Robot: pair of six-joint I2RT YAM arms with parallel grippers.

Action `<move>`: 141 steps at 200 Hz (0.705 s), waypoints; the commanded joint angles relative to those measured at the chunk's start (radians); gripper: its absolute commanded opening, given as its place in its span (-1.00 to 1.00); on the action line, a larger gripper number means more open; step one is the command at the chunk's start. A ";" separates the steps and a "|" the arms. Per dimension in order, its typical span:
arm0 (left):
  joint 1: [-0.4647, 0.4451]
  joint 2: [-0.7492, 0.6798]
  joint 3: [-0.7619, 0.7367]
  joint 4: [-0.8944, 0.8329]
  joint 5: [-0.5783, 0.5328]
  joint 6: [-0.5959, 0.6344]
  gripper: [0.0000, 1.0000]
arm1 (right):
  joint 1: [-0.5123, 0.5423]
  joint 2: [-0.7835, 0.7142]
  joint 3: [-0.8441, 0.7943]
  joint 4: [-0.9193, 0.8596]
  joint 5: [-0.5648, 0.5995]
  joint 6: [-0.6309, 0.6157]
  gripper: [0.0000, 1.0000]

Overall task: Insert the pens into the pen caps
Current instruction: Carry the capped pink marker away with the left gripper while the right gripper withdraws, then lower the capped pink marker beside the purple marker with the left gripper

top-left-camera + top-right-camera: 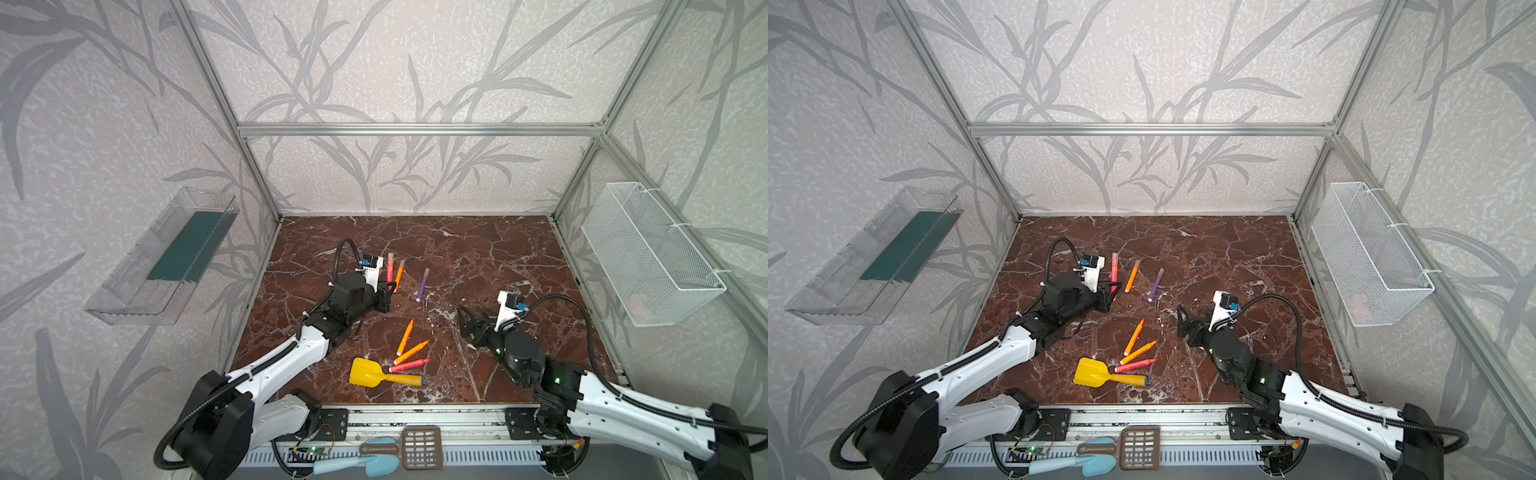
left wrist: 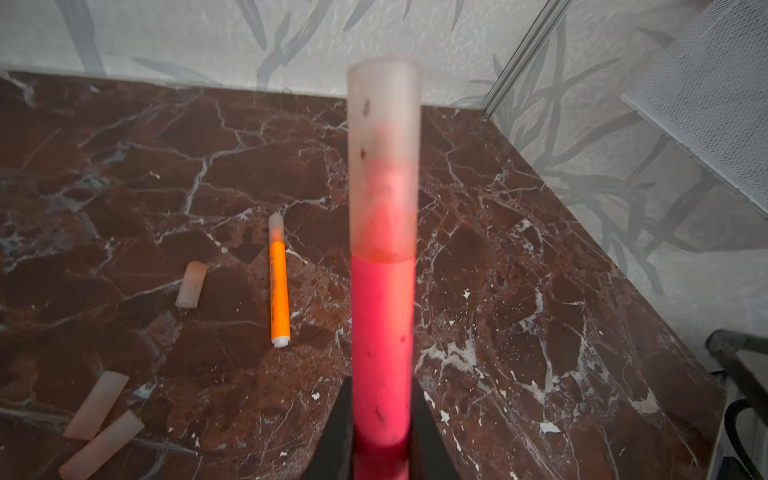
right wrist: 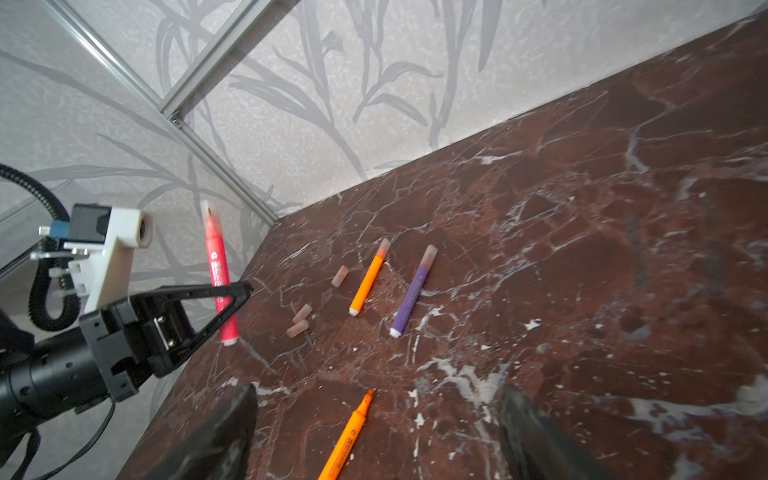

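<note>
Two tools over the worktop (image 1: 498, 257): your left tool (image 3: 235, 293) pinches the capped pink-red pen (image 3: 218, 266) low, keeping its cap end free, left of centre; your right tool (image 1: 460, 322) is spread, empty. Three pen caps (image 3: 340, 276) lie nearby.

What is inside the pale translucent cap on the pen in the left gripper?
The pink-red pen's front end shows as pink haze through the pale translucent cap. Its tip shape is too blurred to tell.
</note>
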 commanded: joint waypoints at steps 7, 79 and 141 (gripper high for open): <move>-0.004 0.083 0.029 -0.009 0.016 -0.055 -1.00 | -0.149 -0.103 -0.021 -0.162 -0.028 -0.071 0.87; -0.015 0.289 0.142 -0.070 -0.004 -0.073 -1.00 | -0.601 0.005 -0.039 -0.147 -0.161 -0.192 0.98; -0.022 0.426 0.235 -0.144 -0.042 -0.051 -1.00 | -0.705 0.192 -0.028 -0.054 -0.137 -0.159 0.98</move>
